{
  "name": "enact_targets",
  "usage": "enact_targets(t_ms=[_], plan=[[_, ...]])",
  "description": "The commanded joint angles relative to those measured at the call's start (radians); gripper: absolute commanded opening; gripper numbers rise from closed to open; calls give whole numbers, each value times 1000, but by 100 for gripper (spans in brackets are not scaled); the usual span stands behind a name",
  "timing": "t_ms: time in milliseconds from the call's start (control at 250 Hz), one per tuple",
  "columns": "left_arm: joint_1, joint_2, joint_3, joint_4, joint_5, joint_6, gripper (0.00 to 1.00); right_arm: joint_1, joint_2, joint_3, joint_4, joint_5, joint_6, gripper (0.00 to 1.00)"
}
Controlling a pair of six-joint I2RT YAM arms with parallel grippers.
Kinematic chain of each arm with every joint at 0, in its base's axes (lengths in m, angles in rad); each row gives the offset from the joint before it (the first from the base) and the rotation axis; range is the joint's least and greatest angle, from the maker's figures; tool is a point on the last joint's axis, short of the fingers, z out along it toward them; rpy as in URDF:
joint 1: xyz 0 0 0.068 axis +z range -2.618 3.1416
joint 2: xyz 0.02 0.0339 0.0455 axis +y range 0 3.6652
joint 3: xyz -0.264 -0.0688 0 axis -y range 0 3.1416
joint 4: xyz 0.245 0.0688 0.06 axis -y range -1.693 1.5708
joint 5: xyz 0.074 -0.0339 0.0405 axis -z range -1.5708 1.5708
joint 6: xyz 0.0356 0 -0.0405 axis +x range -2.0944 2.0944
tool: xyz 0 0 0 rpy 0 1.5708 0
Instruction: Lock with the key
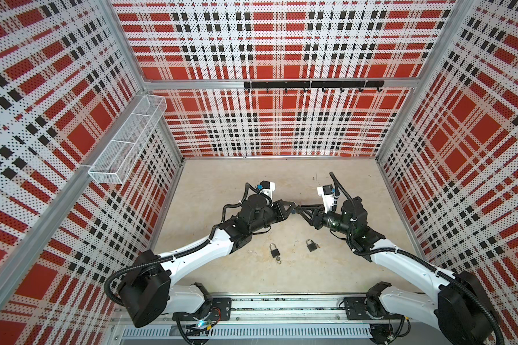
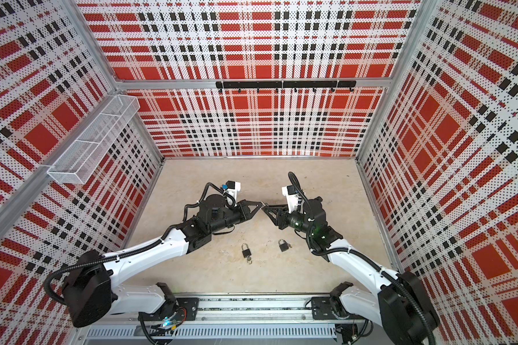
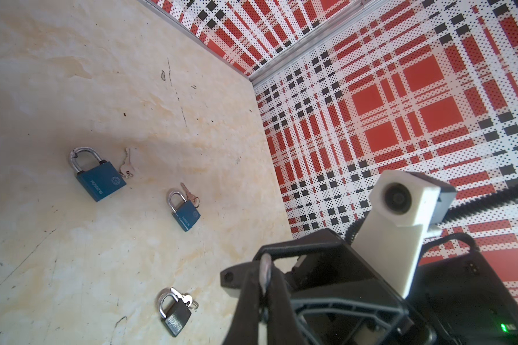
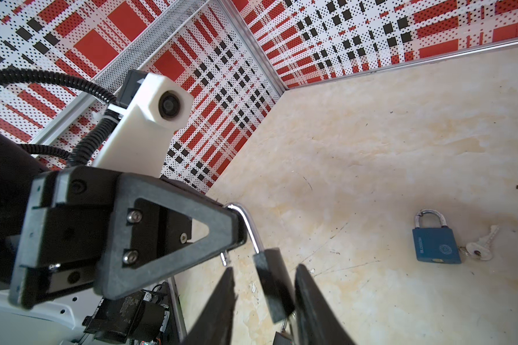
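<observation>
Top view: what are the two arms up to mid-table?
The left gripper is shut on the shackle of a dark padlock, holding it above the table. The right gripper is open around the padlock's body, not gripping yet. The shackle looks unlatched. A blue padlock and key lie on the table.

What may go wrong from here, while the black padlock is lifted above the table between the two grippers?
1. The left gripper pinches only the thin shackle at its fingertips, so the black padlock may swing or slip out and fall.
2. The right gripper has its jaws open around the padlock's body, which hangs tilted and nearer one finger; closing may push or twist it instead of gripping squarely.
</observation>
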Motion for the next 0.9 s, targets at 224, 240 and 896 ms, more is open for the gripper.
enact_targets(t_ms=[224, 240, 896], plan=[[-6, -24, 33, 64, -14, -17, 0, 1, 21, 25, 43, -2, -23, 40], [-6, -24, 32, 68, -15, -19, 0, 1, 23, 25, 42, 0, -24, 40], [-7, -19, 22, 83, -4, -30, 0, 1, 27, 25, 52, 20, -22, 5]])
